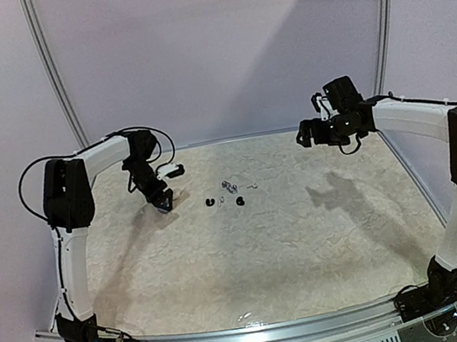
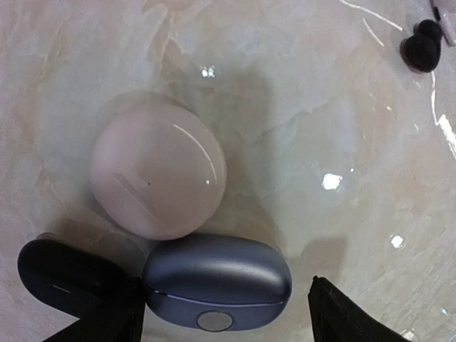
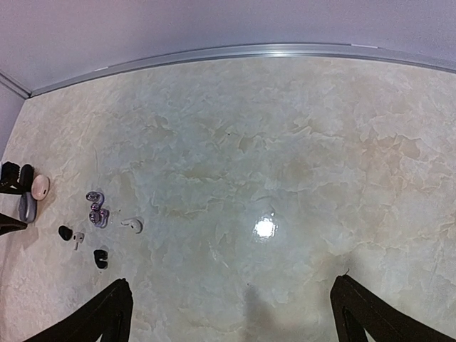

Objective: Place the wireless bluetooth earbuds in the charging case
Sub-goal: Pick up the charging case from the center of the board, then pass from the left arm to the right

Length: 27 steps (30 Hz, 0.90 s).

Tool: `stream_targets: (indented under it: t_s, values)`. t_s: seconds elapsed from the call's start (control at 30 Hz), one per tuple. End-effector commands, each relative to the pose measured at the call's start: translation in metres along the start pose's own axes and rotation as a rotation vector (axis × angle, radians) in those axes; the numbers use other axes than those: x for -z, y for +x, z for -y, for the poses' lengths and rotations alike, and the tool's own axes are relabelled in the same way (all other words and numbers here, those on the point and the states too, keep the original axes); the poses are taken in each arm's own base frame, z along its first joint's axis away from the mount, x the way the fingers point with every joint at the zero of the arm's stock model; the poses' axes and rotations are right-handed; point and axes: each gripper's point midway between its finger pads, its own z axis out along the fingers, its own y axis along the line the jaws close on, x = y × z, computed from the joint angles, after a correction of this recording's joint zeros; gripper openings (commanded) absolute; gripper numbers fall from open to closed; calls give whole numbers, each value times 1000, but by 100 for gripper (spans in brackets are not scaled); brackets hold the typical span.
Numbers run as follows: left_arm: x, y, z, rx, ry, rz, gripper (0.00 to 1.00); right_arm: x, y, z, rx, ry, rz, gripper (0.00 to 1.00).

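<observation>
In the left wrist view three closed charging cases lie together: a pink round one [image 2: 158, 178], a blue-grey one [image 2: 217, 274] and a black one [image 2: 60, 271]. My left gripper [image 2: 226, 286] [image 1: 163, 199] is low over the table and open, straddling the blue-grey case. Its left finger is against the case and its right finger [image 2: 349, 317] stands a gap away. The earbuds lie loose to the right: two black buds [image 1: 210, 201] [image 1: 240, 201], whitish ones [image 1: 253, 186] and a purplish pair [image 3: 96, 210]. My right gripper [image 1: 306, 136] [image 3: 231, 313] hangs high at the back right, open and empty.
A metal rail [image 3: 214, 53] edges the far side of the marbled table [image 1: 310, 236], with a plain wall behind. One black bud [image 2: 422, 48] shows at the top right of the left wrist view. The right arm's shadow [image 1: 341, 187] falls on the table.
</observation>
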Motion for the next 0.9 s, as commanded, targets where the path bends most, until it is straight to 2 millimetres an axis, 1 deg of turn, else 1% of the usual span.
stream_targets:
  t_s: [0.0, 0.3, 0.33, 0.5, 0.67, 0.73, 0.8, 0.83, 0.87]
  values:
    - [-11, 9, 2, 9, 36, -9, 79, -5, 7, -5, -13, -11, -33, 99]
    - [-16, 9, 4, 11, 45, -7, 70, -6, 3, -9, -5, -18, -22, 99]
    - [-15, 9, 4, 11, 43, -2, 66, -5, 2, -10, -4, -20, -20, 99]
    - [-12, 4, 4, 5, 29, 39, 54, -2, -2, -10, 1, -11, -8, 99]
    - [-13, 1, 5, 6, 23, 75, 46, -1, -5, -10, -3, -14, 1, 99]
    - [-9, -2, 6, 4, 20, 90, 45, 0, -6, -12, -6, -17, 0, 99]
    - [2, -6, 7, -2, 12, 121, 44, 1, -7, -14, -5, -20, 2, 99]
    - [10, -10, 8, -7, 5, 143, 43, 2, -8, -17, -2, -23, 4, 99]
    - [27, -14, 9, -14, -9, 179, 43, 3, -9, -21, 1, -29, 5, 99]
